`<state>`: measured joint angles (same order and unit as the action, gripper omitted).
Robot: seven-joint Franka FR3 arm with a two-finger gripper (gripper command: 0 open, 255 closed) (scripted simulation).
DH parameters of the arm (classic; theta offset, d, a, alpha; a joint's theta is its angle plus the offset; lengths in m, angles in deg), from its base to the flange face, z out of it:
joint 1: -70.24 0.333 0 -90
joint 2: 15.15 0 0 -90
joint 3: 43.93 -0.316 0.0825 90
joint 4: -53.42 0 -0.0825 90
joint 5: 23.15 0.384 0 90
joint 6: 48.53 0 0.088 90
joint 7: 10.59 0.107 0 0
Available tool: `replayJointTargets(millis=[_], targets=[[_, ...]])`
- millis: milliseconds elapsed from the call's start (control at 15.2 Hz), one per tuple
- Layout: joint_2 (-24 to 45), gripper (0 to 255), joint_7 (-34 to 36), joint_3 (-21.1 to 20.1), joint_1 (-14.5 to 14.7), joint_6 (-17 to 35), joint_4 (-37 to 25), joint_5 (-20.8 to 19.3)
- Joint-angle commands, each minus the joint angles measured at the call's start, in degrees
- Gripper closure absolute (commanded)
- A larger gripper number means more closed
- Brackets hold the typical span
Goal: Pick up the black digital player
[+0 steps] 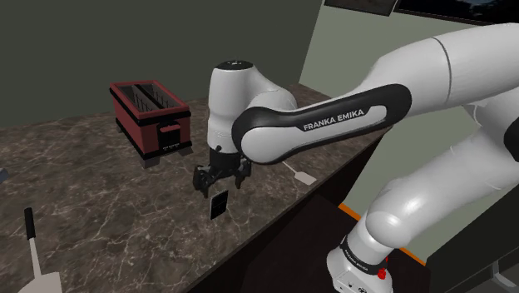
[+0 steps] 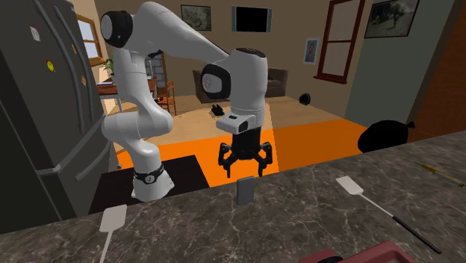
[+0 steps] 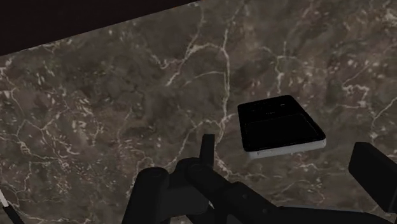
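Note:
The black digital player [image 3: 280, 124] is a thin flat slab with a pale edge, standing upright on the dark marble counter [image 3: 127, 108]. It stands near the counter's edge in the shoulder view [image 1: 219, 203], and in the second exterior view the player [image 2: 245, 190] looks grey. My black gripper [image 1: 221, 176] hangs a short way above it, pointing down, also seen from across the counter [image 2: 245, 158]. In the wrist view the gripper [image 3: 261, 173] is open, and the player stands ahead of the wide gap, nearer the right finger [image 3: 374, 168]. Nothing is held.
A red toaster [image 1: 150, 116] stands further back on the counter. A white spatula with a black handle [image 1: 33, 250] lies at the shoulder view's lower left. Another spatula [image 1: 301, 174] lies by the counter edge, close to the arm. A grey fridge [image 2: 45, 112] stands beside the robot stand.

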<state>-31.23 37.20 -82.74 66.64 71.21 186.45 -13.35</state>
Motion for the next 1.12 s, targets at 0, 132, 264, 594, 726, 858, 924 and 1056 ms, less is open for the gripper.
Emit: replayJointTargets(millis=[0, 132, 264, 594, 726, 858, 924, 1056], targets=[[1.62, 0, 1.27, -0.87, -0.34, 1.75, 0.24, -0.82], [2.47, 0, 1.65, -1.26, -0.46, 3.42, 1.17, -1.20], [3.40, 0, 2.08, -1.67, -0.60, 5.10, 2.04, -1.67], [4.11, 255, 2.50, -2.02, -0.67, 6.37, 2.71, -2.03], [4.13, 255, 2.53, -2.04, -0.66, 6.41, 2.74, -2.03], [4.10, 255, 2.52, -2.04, -0.65, 6.46, 2.80, -2.00], [4.15, 255, 2.53, -2.05, -0.67, 6.49, 2.79, -2.04], [4.21, 255, 2.59, -2.09, -0.67, 6.52, 2.77, -2.08]])
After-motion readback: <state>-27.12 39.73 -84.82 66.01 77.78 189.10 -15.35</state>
